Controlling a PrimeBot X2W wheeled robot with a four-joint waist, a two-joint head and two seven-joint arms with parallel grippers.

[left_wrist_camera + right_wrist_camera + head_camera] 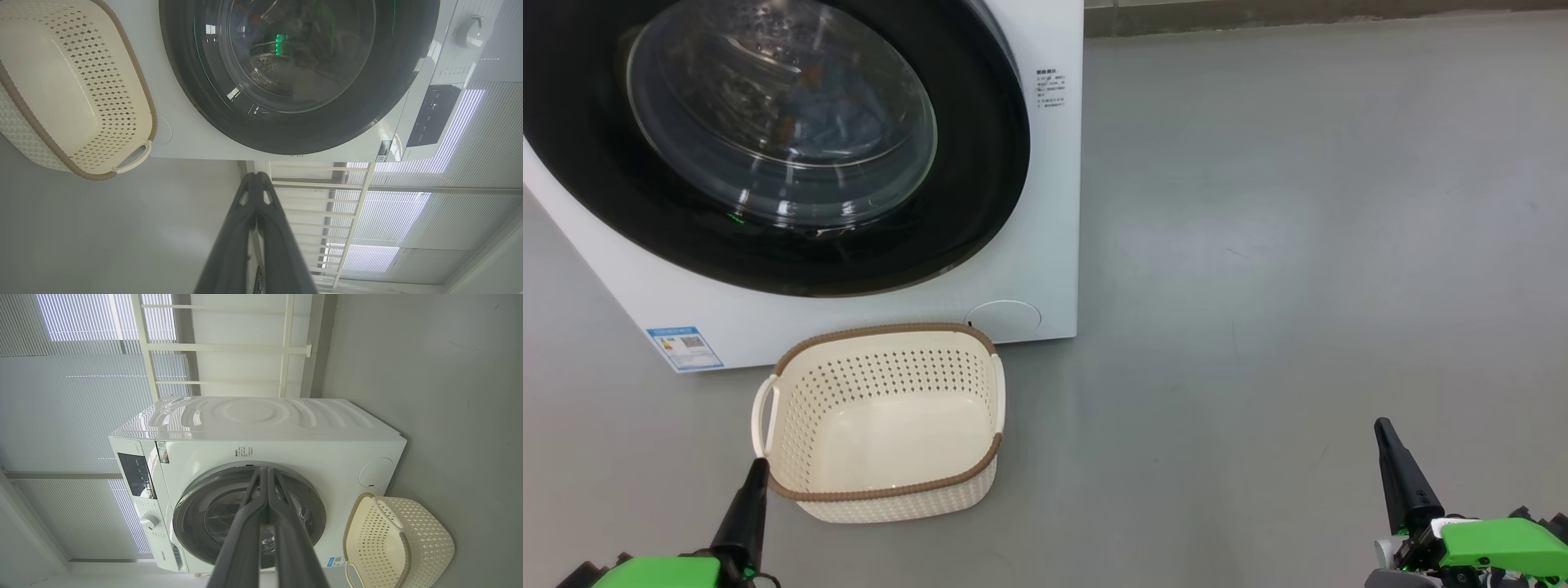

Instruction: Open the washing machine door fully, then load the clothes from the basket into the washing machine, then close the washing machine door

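Left claw (760,469): at the lower left of the head view, fingers pressed together, tip pointing up and slightly right, holding nothing. Right claw (1384,429): at the lower right, likewise closed and empty (tip leaning left). Green left wrist (658,572) and right wrist (1499,543) sit low, well apart.

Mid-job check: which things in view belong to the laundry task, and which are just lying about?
Job: big white front-loading washing machine; its round black-ringed glass door, closed; blue printed clothes behind the glass; empty cream perforated plastic basket.
Not job: grey floor; white slatted blinds; white metal frame.
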